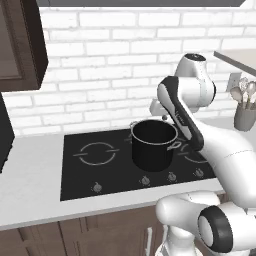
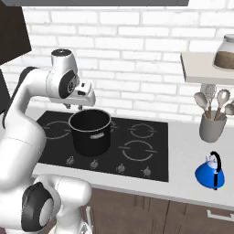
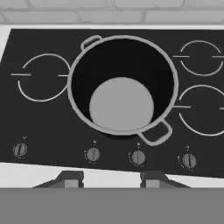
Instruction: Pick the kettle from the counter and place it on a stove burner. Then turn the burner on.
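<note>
Along the left end of the counter (image 1: 30, 190) lies a bare stretch of pale grey slab, running from the dark cabinet side to the edge of the black cooktop (image 2: 151, 170). Next comes a grey-lined ring (image 1: 97, 153) with nothing on it, open glass all round it. Beside that ring stands the big black pot (image 2: 90, 132), its steel rim round and its side handles pointing toward the wall and toward the knobs. Directly above the pot hangs the gripper (image 3: 105, 178), looking straight down into it; its two fingertips (image 3: 70, 178) stand apart with nothing between them, a loose, unclenched hold on air. A row of knobs (image 3: 138, 157) lines the front edge of the glass, just behind a narrow strip of counter. To the right of the pot are two more rings (image 2: 137, 150), both unoccupied, then the cooktop's right edge. Past that edge the counter widens again: a grey utensil holder (image 2: 212, 128) sits near the wall under a shelf (image 2: 205, 71), and the kettle (image 2: 210, 173) stands upright nearer the front edge, well apart from the pot and the arm.
</note>
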